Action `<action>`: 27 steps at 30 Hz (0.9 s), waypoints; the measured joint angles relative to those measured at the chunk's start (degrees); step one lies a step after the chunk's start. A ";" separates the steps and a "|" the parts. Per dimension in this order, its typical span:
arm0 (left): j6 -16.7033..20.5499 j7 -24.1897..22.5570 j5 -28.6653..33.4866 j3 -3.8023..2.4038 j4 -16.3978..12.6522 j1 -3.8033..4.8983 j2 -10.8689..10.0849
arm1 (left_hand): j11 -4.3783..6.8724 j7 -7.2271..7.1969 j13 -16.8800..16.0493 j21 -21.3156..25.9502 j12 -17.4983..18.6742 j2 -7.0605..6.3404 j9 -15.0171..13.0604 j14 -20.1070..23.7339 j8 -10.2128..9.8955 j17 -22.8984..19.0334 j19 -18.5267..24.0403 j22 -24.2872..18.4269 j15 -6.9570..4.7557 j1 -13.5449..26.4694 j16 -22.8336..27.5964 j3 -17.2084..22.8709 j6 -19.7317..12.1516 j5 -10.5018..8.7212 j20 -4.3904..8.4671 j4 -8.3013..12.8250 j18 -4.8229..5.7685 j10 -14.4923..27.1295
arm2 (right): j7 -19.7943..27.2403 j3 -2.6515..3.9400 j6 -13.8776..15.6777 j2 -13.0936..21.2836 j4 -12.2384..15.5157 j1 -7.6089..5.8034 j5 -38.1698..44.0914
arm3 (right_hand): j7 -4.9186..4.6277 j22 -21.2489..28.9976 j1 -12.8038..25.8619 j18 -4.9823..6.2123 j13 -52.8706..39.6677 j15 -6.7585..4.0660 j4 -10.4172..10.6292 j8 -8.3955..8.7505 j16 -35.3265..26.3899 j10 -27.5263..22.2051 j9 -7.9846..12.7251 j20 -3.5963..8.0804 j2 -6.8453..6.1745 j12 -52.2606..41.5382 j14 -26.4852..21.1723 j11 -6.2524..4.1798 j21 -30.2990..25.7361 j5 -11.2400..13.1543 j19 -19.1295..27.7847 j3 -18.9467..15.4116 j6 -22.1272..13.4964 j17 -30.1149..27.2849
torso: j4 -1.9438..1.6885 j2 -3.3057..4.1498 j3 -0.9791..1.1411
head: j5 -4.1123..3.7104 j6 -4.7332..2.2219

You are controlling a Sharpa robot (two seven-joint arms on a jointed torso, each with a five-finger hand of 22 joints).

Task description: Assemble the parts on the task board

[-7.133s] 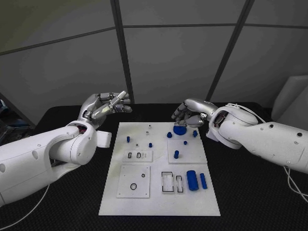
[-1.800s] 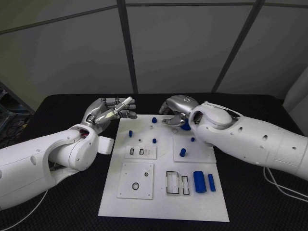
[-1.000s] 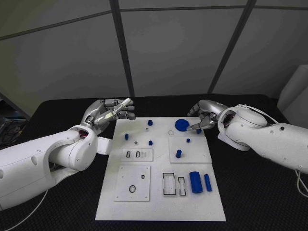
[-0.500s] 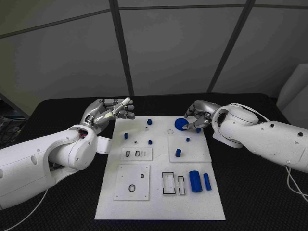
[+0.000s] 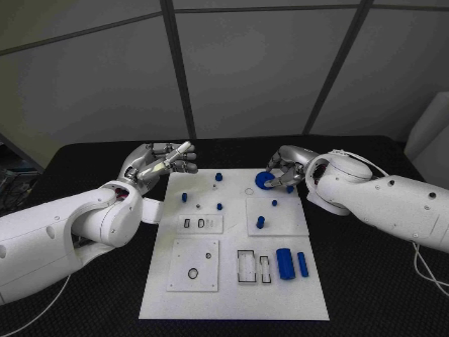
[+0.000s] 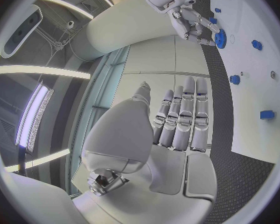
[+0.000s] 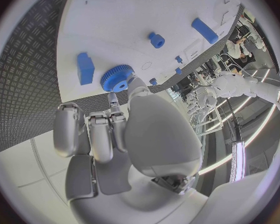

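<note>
At the white task board's (image 5: 235, 281) far edge, the right hand (image 5: 285, 168) pinches a toothed blue gear (image 5: 264, 180).

This is looking like a robotics lab or test cell; grey wall panels (image 5: 255, 67) with dark seams are rising just behind the black table (image 5: 376, 281); long strip lights (image 6: 43, 70) are glowing overhead; the table's surface is showing a textured, perhaps rubber, mat.
</note>
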State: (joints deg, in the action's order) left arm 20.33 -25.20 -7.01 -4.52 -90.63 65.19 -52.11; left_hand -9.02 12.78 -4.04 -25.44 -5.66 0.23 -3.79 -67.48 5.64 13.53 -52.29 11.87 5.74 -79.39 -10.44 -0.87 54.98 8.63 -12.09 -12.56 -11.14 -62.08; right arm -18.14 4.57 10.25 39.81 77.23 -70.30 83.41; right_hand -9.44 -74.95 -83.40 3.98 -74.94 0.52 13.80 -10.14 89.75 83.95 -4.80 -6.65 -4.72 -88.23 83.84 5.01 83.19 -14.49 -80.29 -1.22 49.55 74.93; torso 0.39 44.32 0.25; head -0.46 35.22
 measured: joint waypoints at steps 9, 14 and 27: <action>-0.01 0.26 0.00 0.00 0.00 0.00 0.06 | 0.00 0.00 0.00 0.00 0.00 0.00 0.00 0.00 0.00 0.00 0.00 0.00 0.00 0.00 0.24 0.00 0.00 0.00 0.00 0.00 0.00 0.00 | 0.01 0.01 -0.54 -0.58 -0.65 0.00 0.90 | 0.19 0.01 -0.26 0.00 0.00 0.00 -0.77 0.00 0.00 0.00 0.01 0.21 0.26 0.00 0.00 0.00 0.00 0.59 -0.21 0.46 0.21 0.00 | 0.04 0.03 0.03 | 0.00 0.05; -0.01 0.34 0.00 0.00 0.02 0.00 0.08 | 0.00 0.00 0.01 0.00 0.00 0.00 0.00 0.00 0.00 0.00 0.00 0.00 0.00 0.00 0.24 0.00 0.00 0.00 0.00 0.00 0.00 0.00 | 0.00 0.05 -0.79 -0.96 -0.88 -0.02 1.39 | 0.14 0.01 -0.86 0.00 0.00 -0.03 -1.54 -0.41 0.00 -0.01 0.06 0.21 0.83 -0.29 0.02 0.00 0.21 0.66 -0.21 1.22 1.30 -0.01 | 0.03 0.04 0.04 | -0.05 0.15; -0.04 0.50 -0.01 -0.01 0.03 0.00 0.05 | 0.00 0.00 0.01 0.00 0.00 0.00 0.00 0.00 0.00 -0.01 -0.01 0.00 0.00 0.00 0.23 0.00 0.00 0.00 0.00 0.00 0.00 0.00 | -0.03 0.11 -0.98 -1.39 -1.04 -0.12 3.05 | 0.58 0.02 -1.31 0.01 0.01 -0.64 -3.45 -1.32 -0.01 0.02 -0.05 0.64 2.55 -0.87 0.20 -0.45 0.45 0.87 -0.64 3.18 4.88 -0.01 | 0.01 0.05 0.08 | 0.05 0.29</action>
State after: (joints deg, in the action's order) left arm 20.29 -24.70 -7.02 -4.53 -90.60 65.19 -52.05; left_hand -9.02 12.79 -4.03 -25.44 -5.66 0.23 -3.79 -67.48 5.64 13.52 -52.29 11.87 5.74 -79.39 -10.20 -0.87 54.98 8.63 -12.09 -12.56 -11.14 -62.07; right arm -18.17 4.68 9.27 38.42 76.20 -70.42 86.46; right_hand -8.87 -74.93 -84.72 3.99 -74.93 -0.12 10.35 -11.47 89.74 83.96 -4.85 -6.01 -2.18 -89.11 84.04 4.56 83.64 -13.61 -80.93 1.96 54.43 74.92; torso 0.40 44.37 0.34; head -0.41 35.51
